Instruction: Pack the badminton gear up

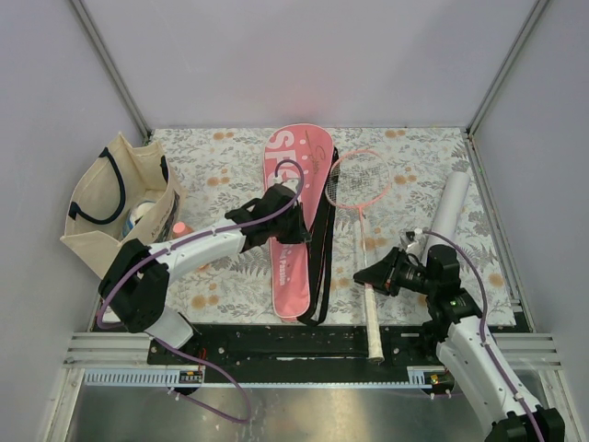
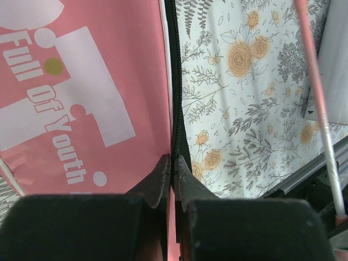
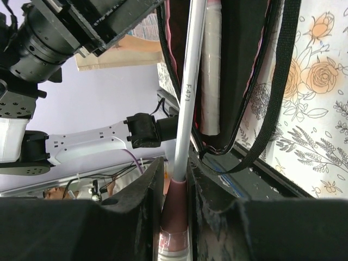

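Though its tips hide overhead, left tool (image 2: 172,163) pinches cover (image 2: 81,109); right tool (image 3: 175,169) pinches racket (image 3: 189,81).

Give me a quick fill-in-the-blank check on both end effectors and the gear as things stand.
1. The left end effector is ____ on the zipper edge of the pink cover.
2. The right end effector holds the racket where its thin shaft meets the white ____.
3. In the top view, the white tube lies to the ____ of that racket.
4. In the top view, the tote bag stands at the table's ____ edge.
Missing words: shut; handle; right; left.
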You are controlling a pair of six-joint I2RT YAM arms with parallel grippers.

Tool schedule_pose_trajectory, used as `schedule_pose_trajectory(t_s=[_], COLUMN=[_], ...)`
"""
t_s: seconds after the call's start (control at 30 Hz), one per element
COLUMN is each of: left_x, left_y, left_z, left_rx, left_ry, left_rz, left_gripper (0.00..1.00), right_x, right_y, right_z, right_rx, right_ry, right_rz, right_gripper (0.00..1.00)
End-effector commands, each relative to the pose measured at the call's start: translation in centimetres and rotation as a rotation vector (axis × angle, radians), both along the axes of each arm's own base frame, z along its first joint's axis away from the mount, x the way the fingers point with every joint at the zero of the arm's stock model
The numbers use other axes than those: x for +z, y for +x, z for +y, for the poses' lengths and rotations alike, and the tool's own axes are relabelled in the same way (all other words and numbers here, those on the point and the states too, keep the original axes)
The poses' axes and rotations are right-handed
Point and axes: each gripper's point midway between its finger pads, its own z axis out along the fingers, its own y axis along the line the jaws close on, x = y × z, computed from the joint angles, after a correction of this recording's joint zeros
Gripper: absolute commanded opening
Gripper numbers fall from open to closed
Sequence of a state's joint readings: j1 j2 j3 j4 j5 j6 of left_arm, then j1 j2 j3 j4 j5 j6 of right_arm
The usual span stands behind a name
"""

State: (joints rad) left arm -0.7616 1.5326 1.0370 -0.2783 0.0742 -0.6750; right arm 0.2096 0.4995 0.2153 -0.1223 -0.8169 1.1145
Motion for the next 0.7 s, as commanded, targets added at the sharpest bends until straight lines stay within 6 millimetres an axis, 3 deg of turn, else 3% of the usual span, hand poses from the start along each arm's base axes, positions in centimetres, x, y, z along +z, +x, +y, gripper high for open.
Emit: schedule_pose_trajectory(t_s=[0.0, 0.2, 0.4, 0.5, 0.67], left_x=[4.1, 3.9, 4.2, 4.2, 4.8], left_y=[0.5, -0.4, -2.0, -3.0, -4.2], left_z=[-1.9, -2.3, -2.4, -2.3, -2.4], left_rx=[-0.048, -0.095, -0.163, -0.182, -0.167], left_ry=[-0.15, -0.185, -0.22, -0.239, -0.325], left_rz=[-0.093, -0.086, -0.072, -0.056, -0.011], left_gripper=[0.0, 0.0, 0.0, 0.0, 0.0], right_x=[1.5, 3.3, 3.5, 3.3, 1.5], right_y=[-0.8, -0.2, 1.4, 3.5, 9.1], right_z=[0.9, 1.9, 4.0, 5.4, 7.3], right_rx=[0.109, 0.185, 0.234, 0.237, 0.133], right_ry=[0.046, 0.104, 0.085, 0.029, -0.056], right_rz=[-0.068, -0.16, -0.21, -0.243, -0.306], right_gripper=[0.0, 0.0, 0.0, 0.0, 0.0])
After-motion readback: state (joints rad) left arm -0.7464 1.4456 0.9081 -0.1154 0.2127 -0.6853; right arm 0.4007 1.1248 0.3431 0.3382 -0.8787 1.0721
